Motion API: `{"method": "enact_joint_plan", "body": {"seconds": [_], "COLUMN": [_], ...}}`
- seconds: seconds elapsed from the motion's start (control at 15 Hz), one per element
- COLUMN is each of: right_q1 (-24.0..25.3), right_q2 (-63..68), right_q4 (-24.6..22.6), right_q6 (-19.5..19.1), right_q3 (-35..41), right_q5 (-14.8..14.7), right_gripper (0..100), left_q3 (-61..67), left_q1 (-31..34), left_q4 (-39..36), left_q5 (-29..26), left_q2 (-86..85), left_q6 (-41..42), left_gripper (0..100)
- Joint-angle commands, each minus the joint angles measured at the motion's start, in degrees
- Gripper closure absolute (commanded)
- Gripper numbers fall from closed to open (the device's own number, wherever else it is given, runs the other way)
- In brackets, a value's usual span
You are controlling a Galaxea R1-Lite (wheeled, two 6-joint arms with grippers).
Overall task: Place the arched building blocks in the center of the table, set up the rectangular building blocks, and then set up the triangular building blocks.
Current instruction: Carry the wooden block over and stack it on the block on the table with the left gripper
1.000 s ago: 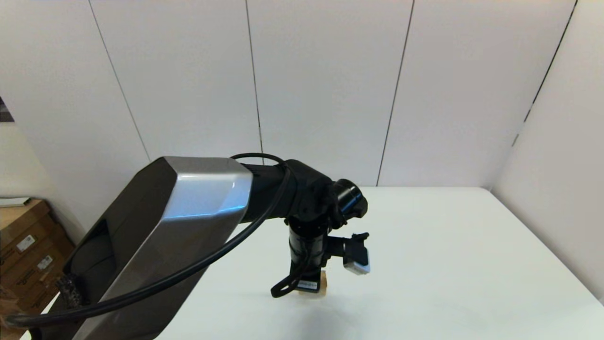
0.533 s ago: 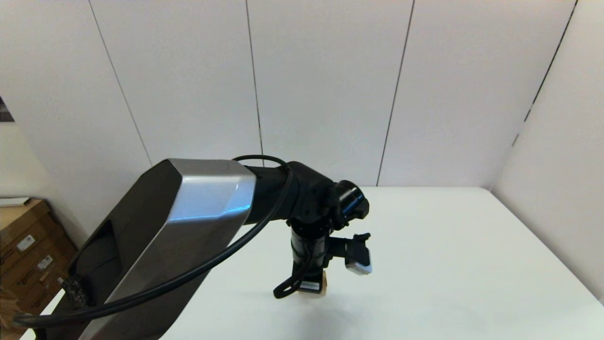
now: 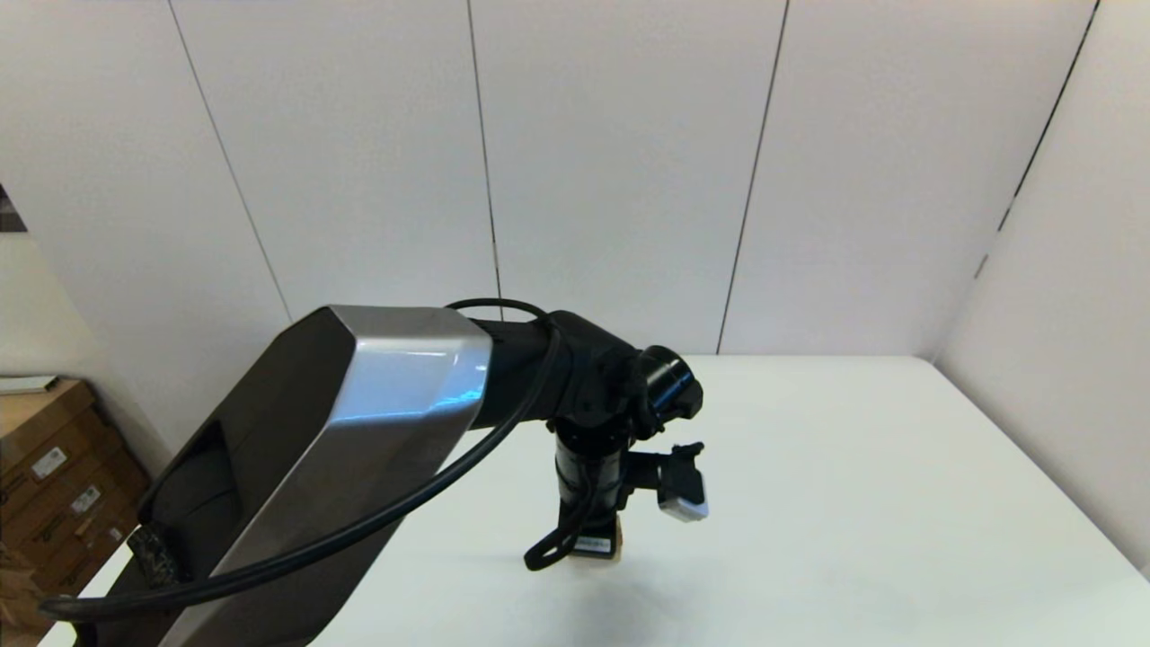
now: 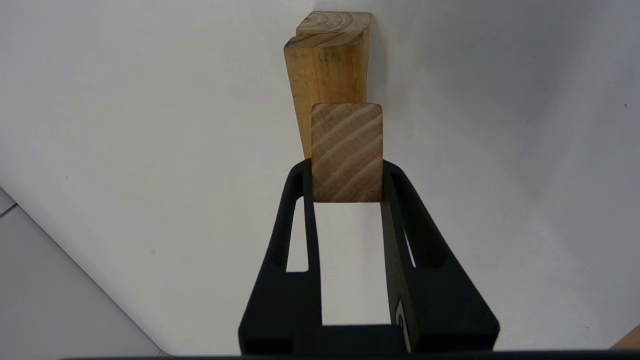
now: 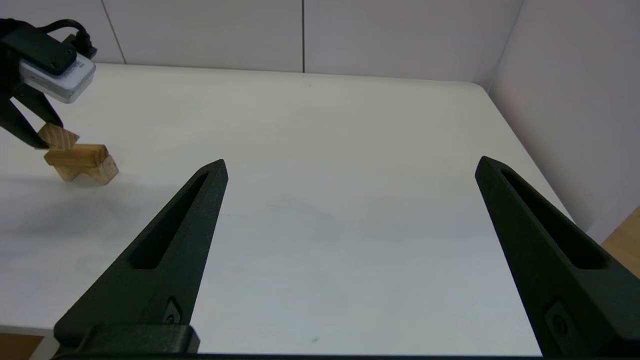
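L gripper point(image 4: 346, 172) over table point(image 3: 853, 467) centre, fingers clamped on triangular block point(image 4: 347, 150) | held just above rect block point(image 4: 327, 70), laid on arched block point(image 5: 95, 172) | R gripper point(image 5: 350, 167) parked at near-right, fingers spread wide, nothing held

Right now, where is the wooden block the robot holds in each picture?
Head view: block low centre, mostly hidden under left tool.
Left wrist view: centre, clamped in that tool.
Right wrist view: far left, just above arch block.
Shared landmark: the left tool gripping it.
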Motion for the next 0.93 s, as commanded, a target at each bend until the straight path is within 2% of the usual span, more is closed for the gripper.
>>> {"method": "enact_joint_plan", "body": {"seconds": [0.07, 0.93], "right_q1": [0.0, 0.0], "right_q2": [0.0, 0.0], "right_q4": [0.0, 0.0], "right_q6": [0.0, 0.0], "right_q3": [0.1, 0.1], "right_q5": [0.0, 0.0], "right_gripper": [0, 0], "left_q3": [-0.1, -0.1], "left_q1": [0.0, 0.0], "left_q4": [0.4, -1.5], "left_q5": [0.1, 0.0], "left_q2": [0.1, 0.9], "left_q6": [0.4, 0.2], "left_gripper": [100, 100]}}
